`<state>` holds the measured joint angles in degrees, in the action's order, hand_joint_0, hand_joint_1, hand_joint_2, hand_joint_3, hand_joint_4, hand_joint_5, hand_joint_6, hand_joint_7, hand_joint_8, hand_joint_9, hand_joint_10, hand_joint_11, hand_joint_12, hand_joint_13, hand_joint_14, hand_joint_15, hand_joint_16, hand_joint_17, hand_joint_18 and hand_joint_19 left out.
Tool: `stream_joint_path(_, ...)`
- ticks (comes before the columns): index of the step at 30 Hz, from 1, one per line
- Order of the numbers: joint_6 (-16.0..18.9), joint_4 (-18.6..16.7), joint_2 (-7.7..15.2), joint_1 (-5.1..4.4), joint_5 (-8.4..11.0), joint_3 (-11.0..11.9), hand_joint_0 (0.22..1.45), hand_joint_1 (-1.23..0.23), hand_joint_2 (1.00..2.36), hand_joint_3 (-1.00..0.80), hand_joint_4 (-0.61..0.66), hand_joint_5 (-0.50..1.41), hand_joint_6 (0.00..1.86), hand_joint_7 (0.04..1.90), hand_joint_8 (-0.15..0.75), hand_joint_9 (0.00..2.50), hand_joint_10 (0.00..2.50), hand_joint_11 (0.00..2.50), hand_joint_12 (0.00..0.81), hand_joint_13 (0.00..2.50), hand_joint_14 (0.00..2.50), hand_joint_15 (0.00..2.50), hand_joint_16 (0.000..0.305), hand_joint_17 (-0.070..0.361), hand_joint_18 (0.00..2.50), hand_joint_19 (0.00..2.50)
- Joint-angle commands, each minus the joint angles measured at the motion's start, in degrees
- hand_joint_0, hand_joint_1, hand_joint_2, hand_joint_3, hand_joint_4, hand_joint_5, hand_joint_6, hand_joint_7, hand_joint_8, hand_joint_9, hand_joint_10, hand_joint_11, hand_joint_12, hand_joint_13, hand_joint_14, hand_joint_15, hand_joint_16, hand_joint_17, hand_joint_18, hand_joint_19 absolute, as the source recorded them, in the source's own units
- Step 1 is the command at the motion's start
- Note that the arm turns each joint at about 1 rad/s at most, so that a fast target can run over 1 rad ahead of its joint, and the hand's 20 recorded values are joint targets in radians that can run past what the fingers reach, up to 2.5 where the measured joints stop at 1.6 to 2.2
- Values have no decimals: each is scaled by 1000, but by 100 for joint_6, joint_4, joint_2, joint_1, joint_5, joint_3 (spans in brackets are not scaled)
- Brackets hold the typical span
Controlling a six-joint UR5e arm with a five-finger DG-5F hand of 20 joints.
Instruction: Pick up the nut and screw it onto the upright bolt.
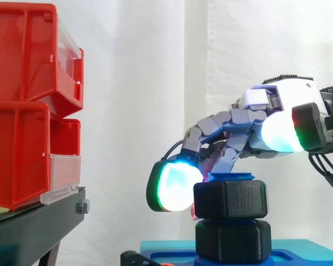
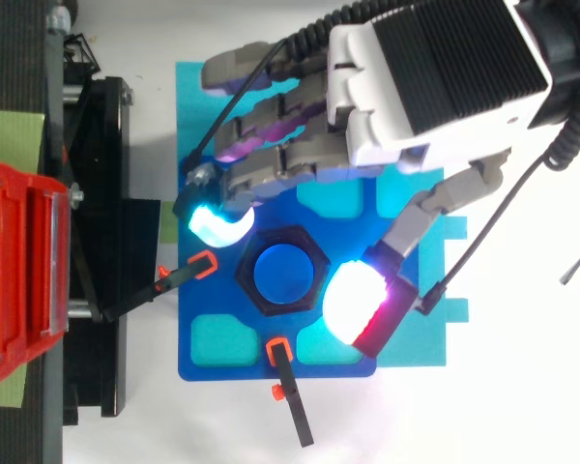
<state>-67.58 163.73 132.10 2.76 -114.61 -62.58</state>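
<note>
Starting at the left: stacked red plastic bins on a black metal stand. Next over, a flat blue base plate carries the blue upright bolt. The black hexagonal plastic nut sits on it, bolt top poking through. The robot hand is curled over the nut, cyan fingertip against one side, white thumb pad higher up and off to the other.

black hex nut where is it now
Top view, centre: the black hexagonal nut sits on the upright blue bolt, mid blue base plate, beside the hand's fingertip.
</note>
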Motion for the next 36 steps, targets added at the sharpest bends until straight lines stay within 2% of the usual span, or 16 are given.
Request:
stream_joint_path(1, 61, -43, 0, -92, 115, 0, 460, -288, 1000, -500, 190, -114, 502, 713, 261, 902, 0, 0, 348, 558, 2, 57, 37, 82, 154, 86)
stream_joint_path(6, 78, -25, 0, -189, 211, 0, 461, -293, 1000, -500, 196, -105, 503, 755, 266, 951, 0, 26, 352, 580, 2, 62, 37, 83, 164, 83)
stream_joint_path(13, 78, 1, 0, -259, 255, -9, 460, -298, 1000, -500, 195, -107, 502, 761, 262, 937, 0, 18, 352, 564, 0, 63, 38, 85, 143, 75)
stream_joint_path(18, 78, 37, 0, -259, 255, -9, 457, -300, 1000, -500, 176, -132, 502, 722, 260, 865, 0, 2, 356, 521, 1, 54, 39, 88, 106, 66)
stream_joint_path(25, 61, 107, 0, -259, 246, -9, 467, -301, 1000, -500, 200, -74, 504, 939, 279, 1011, 5, 104, 354, 636, 3, 77, 37, 83, 201, 64)
stream_joint_path(36, 69, 124, 0, -136, 211, -9, 500, -328, 1000, -500, -48, -19, 507, 1222, 281, 1347, 7, 268, 335, 824, 4, 117, 31, 70, 393, 86)
